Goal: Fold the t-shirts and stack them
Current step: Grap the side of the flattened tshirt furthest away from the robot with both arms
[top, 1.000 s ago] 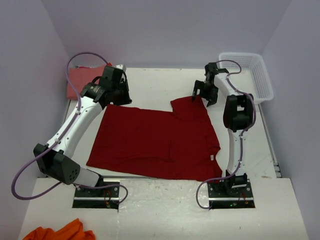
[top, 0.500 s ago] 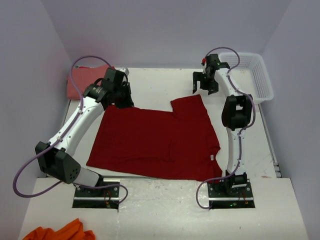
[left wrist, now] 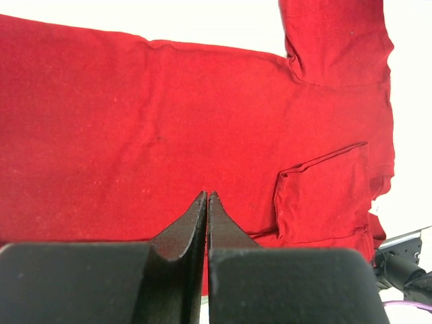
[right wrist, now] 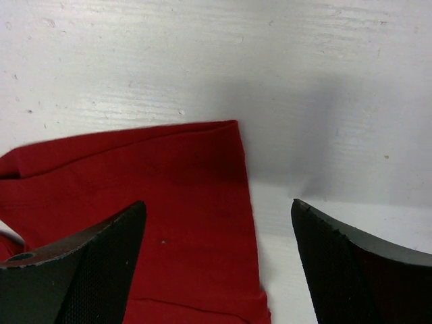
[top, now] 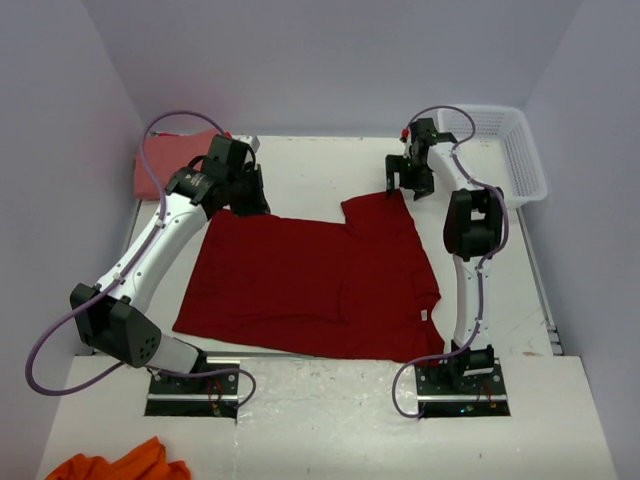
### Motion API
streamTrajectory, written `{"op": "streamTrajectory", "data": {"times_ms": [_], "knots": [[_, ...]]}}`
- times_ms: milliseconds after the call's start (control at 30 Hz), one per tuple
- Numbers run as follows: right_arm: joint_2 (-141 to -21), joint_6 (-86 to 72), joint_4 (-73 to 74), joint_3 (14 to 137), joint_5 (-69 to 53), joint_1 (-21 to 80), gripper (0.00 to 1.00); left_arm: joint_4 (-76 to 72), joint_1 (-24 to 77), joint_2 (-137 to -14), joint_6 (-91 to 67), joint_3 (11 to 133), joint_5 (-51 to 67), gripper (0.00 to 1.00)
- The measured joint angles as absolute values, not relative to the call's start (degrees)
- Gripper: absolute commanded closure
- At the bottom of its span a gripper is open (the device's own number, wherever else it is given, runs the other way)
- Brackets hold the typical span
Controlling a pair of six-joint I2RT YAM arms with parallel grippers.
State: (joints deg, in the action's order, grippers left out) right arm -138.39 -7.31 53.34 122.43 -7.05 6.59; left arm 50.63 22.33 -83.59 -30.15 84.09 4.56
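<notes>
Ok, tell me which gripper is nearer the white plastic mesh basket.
Right. The right gripper hovers just left of the basket, over the far corner of the dark red t-shirt; the left gripper is far off, at that shirt's far-left edge.

Big t-shirt [top: 300, 275] dark red – far shirt [top: 172, 155] salmon-pink – basket [top: 530, 165] white.

We find no writing, brand, number or sign that we can read in any of the views. The only label we see is a small white tag [top: 425, 315] at the near right edge of the dark red shirt [top: 300, 280] in the top view. It is too small for us to make out any print on it.
</notes>
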Motion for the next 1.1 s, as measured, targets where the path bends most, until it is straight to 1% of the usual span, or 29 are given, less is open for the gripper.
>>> {"op": "streamTrajectory", "data": {"times_ms": [67, 133, 200, 300, 400, 533, 600, 667, 733, 800, 833, 933, 967, 1000, 1067, 1100], "knots": [[-138.5, -7.7, 53.8, 123.1, -7.0, 6.4, 0.12, 50.6, 22.3, -83.6, -30.1, 84.1, 4.7, 1.0], [-139.9, -8.0, 56.5, 126.6, -7.0, 6.3, 0.13, 50.7, 22.3, -83.6, -29.7, 84.1, 4.8, 1.0], [-142.6, -8.0, 59.0, 133.0, -6.6, 6.3, 0.06, 50.7, 22.2, -83.6, -29.2, 84.1, 4.8, 1.0], [-145.2, -7.6, 61.8, 138.9, -5.2, 6.9, 0.04, 51.3, 22.0, -83.6, -28.6, 84.5, 4.9, 1.0], [-145.2, -7.6, 63.8, 138.5, -4.1, 8.1, 0.06, 51.5, 21.5, -83.6, -27.9, 85.3, 5.4, 1.0], [-145.2, -7.6, 65.6, 135.5, -4.0, 9.4, 0.11, 51.5, 20.8, -83.6, -27.6, 85.5, 6.2, 1.0], [-145.2, -7.6, 66.6, 134.3, -4.0, 9.6, 0.12, 51.5, 20.6, -83.6, -27.4, 85.5, 6.6, 1.0], [-145.2, -7.6, 67.1, 133.6, -3.9, 9.5, 0.15, 51.5, 20.5, -83.6, -27.2, 85.5, 7.1, 1.0], [-145.2, -7.7, 67.4, 133.5, -3.9, 9.3, 0.22, 51.5, 20.3, -83.6, -26.9, 85.5, 7.6, 1.0], [-145.2, -7.9, 67.8, 133.3, -3.9, 9.3, 0.27, 51.5, 19.8, -83.6, -26.6, 85.5, 8.0, 1.0], [-145.1, -8.1, 67.9, 133.2, -3.9, 9.3, 0.34, 51.5, 19.5, -83.6, -26.3, 85.5, 8.4, 1.0], [-145.1, -8.5, 68.3, 132.8, -4.0, 9.2, 0.45, 51.5, 18.5, -83.5, -25.8, 85.5, 9.0, 1.0], [-145.1, -8.6, 68.4, 132.7, -4.0, 9.2, 0.46, 51.5, 18.2, -83.5, -25.7, 85.5, 9.1, 1.0], [-145.1, -8.8, 68.4, 132.7, -4.0, 9.2, 0.49, 51.6, 18.0, -83.4, -25.6, 85.5, 9.3, 1.0], [-145.0, -9.0, 68.3, 132.6, -3.9, 9.2, 0.51, 51.6, 17.6, -83.3, -25.4, 85.5, 9.7, 1.0], [-145.0, -9.1, 68.2, 132.4, -3.9, 9.2, 0.54, 51.5, 17.5, -83.3, -25.3, 85.5, 9.9, 1.0]]}}
